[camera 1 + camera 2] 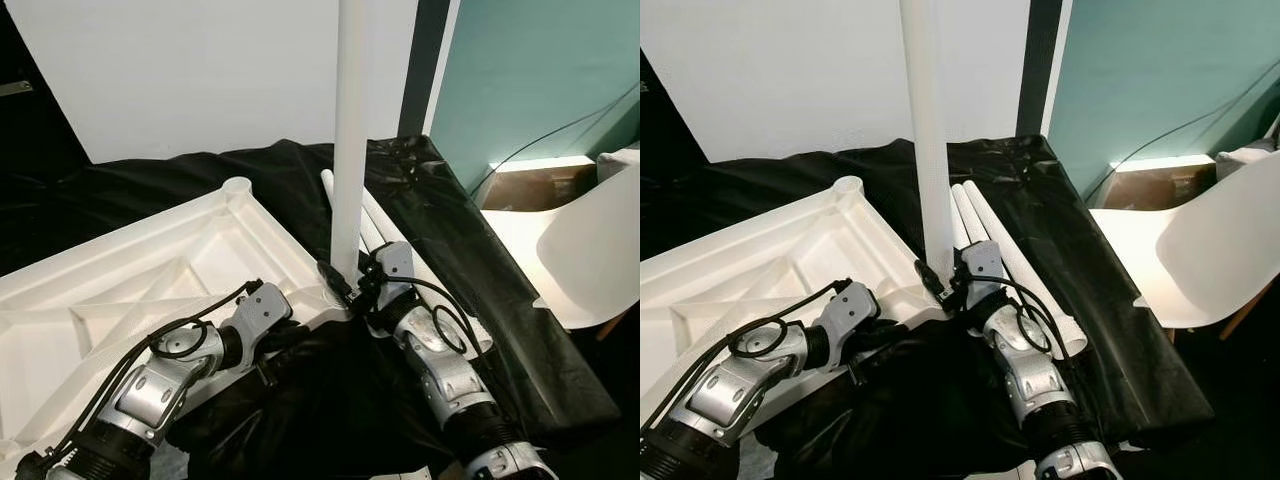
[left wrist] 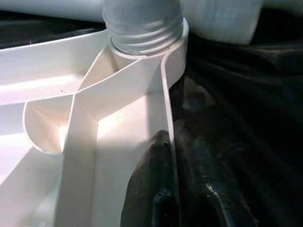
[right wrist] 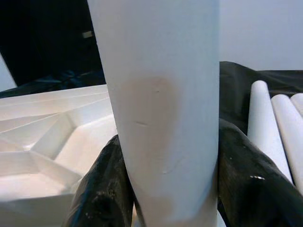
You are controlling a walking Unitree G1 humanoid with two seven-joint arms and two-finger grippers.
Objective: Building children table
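Black plastic sheeting covers the surface in front of a white wall and a teal panel, with a white chair off to the robot's right. On the sheeting lies the white table top, upside down, its ribbed underside facing up. The right gripper is clamped around an upright white table leg, one black finger on each side of the tube near its base. The leg's threaded end sits in the round corner socket of the table top, at the corner nearest the robot's right arm. The left gripper pinches the thin outer rim of the table top just beside that socket, one finger inside the rim and one outside, closed tight on it. Three more spare legs lie side by side on the sheeting just behind the right gripper.
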